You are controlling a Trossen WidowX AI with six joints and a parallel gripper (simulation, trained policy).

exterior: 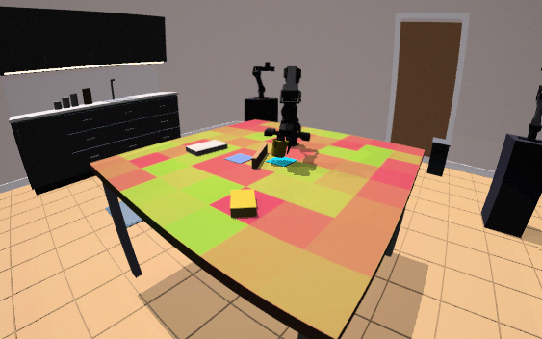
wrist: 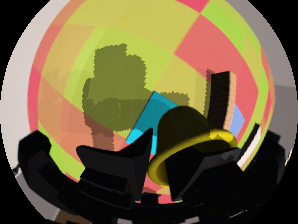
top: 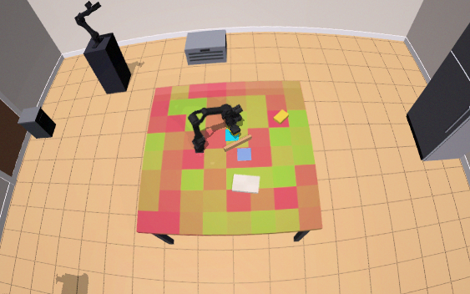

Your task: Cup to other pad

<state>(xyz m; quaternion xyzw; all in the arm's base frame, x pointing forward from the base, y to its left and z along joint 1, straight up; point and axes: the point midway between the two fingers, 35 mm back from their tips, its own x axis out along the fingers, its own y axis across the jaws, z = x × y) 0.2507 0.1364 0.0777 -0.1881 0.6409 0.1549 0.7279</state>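
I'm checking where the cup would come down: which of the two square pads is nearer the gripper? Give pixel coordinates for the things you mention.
The cyan pad [top: 229,135] [exterior: 282,162] [wrist: 155,116], on the gripper's [top: 235,133] [exterior: 287,146] [wrist: 162,175] side of the wooden bar [top: 238,143] [exterior: 260,157] [wrist: 220,100]; the blue pad [top: 244,154] [exterior: 239,158] [wrist: 237,120] lies beyond it.

This is a robotics room fitted out partly like a kitchen. The gripper [top: 235,132] [exterior: 285,145] [wrist: 157,131] works over a large table [top: 191,221] [exterior: 201,241] topped in red, green and ochre squares. Well apart from it, along a wall, runs a black drawer unit [exterior: 105,135] with a pale counter, canisters [exterior: 73,100] and a tap [exterior: 113,89], beneath a black wall cupboard [exterior: 81,40] with a light strip along its lower edge. The lab side shows in more black arms mounted on tall dark pedestals [top: 107,63] [exterior: 519,188], also well away from the gripper. Tiled flooring and a brown door [exterior: 425,82] complete the indoor setting.
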